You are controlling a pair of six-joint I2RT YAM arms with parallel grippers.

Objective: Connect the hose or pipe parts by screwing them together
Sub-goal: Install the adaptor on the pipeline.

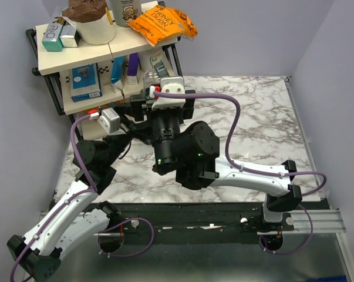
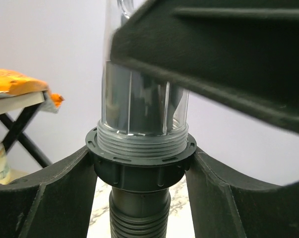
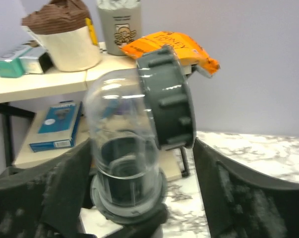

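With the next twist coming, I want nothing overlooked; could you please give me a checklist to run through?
1. Left pincer clamped on collar: ok.
2. Clear tube thread started in collar: ok.
3. Thread fully home: not ok, turns show above collar.
4. Tube in line with hose: ok.
5. Right pincer gripping tube: cannot tell; it straddles the tube.
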